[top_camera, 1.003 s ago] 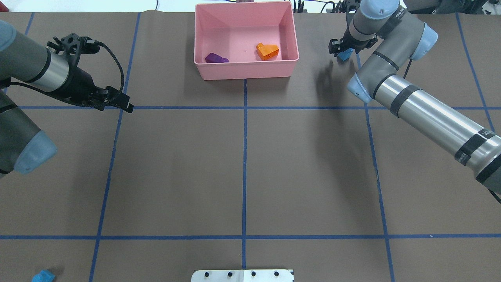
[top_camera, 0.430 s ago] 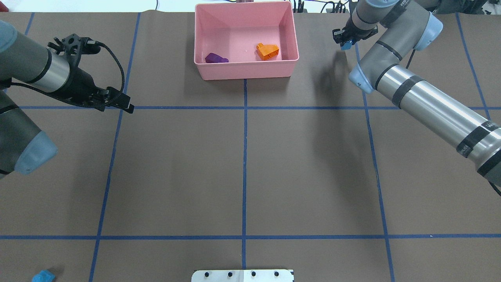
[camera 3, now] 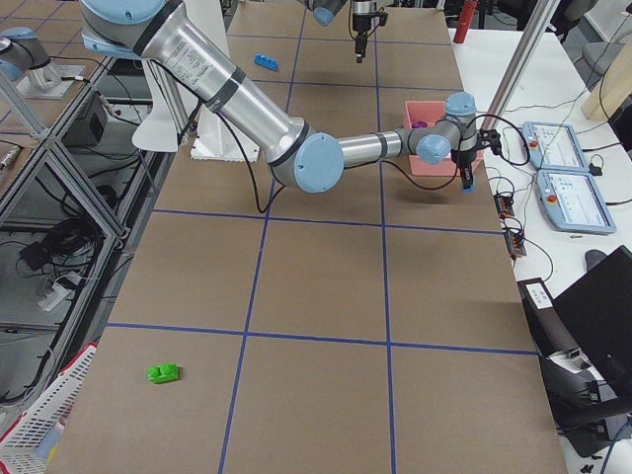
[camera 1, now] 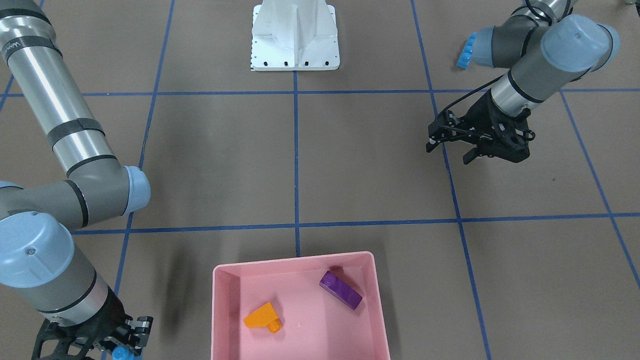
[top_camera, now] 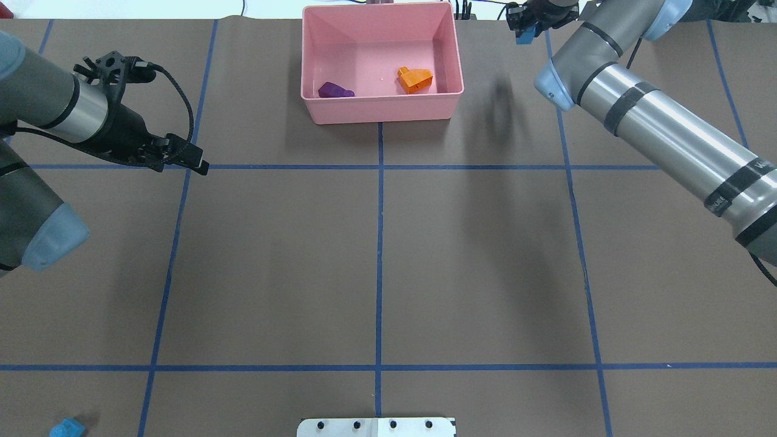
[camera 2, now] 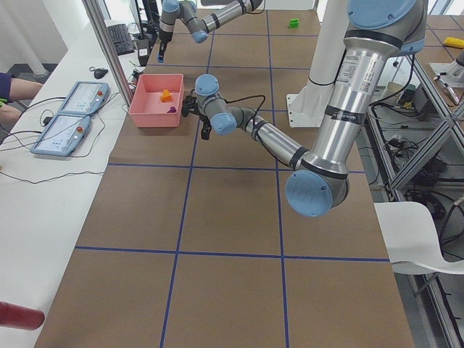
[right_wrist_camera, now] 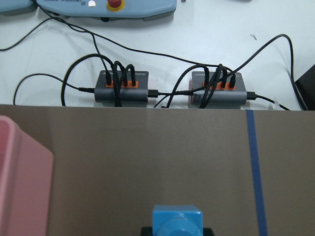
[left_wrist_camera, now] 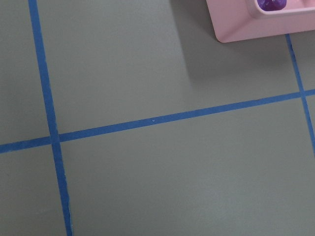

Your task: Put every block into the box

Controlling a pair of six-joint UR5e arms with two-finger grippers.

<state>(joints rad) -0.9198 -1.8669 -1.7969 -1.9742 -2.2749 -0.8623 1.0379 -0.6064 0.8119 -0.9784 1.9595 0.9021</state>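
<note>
Front-facing view's bottom edge cuts off right gripper (camera 1: pixel 123 347) and most of its small blue block (camera 1: pixel 120 354); left arm's elbow (camera 1: pixel 492 46) half hides long blue block (camera 1: pixel 463 56) near tabletop's robot-side edge; left wrist view clips purple block (left_wrist_camera: pixel 271 4).

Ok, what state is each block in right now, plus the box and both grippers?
box: upright, two blocks inside
orange block: in the box
purple block: in the box
small blue block: gripped, in the air, outside the box
long blue block: on table, outside box
green block: on table, outside box
right gripper: shut on small blue block
left gripper: open, empty
</note>
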